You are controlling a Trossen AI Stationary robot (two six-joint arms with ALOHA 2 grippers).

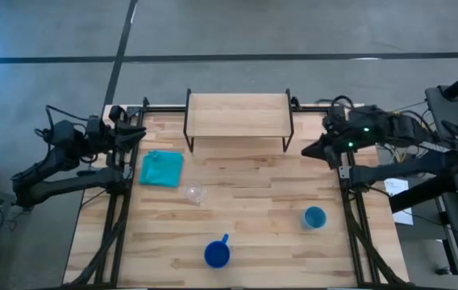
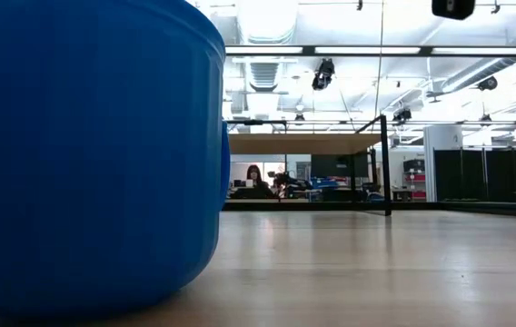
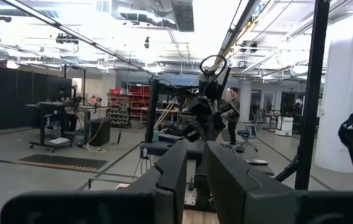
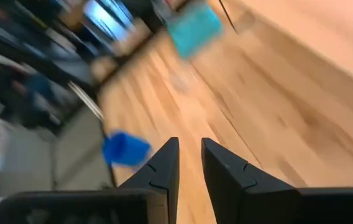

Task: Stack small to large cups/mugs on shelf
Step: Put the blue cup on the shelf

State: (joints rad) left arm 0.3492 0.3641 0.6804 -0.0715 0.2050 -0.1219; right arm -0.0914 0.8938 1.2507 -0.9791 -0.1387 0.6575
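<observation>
The high view shows the shelf [image 1: 237, 115], a light-wood board on black legs, standing at the table's far edge. A small clear cup [image 1: 193, 193] stands mid-table. The dark blue mug [image 1: 217, 254] is at the near edge, handle toward the far right. The light blue handleless cup [image 1: 314, 217] stands right of centre. My left gripper [image 1: 138, 134] hovers slightly open over the far left corner. My right gripper [image 1: 310, 151] hovers slightly open right of the shelf, above the table. The right wrist view shows the dark blue mug [image 4: 125, 149] blurred. In the low view the dark blue mug [image 2: 85, 154] fills the left side.
A teal cloth [image 1: 162, 169] lies flat on the table left of the clear cup, near my left gripper. Black frame rails run along the table's left and right sides. Bare wood lies between the shelf and the cups. A person [image 3: 232, 115] stands far off in the room.
</observation>
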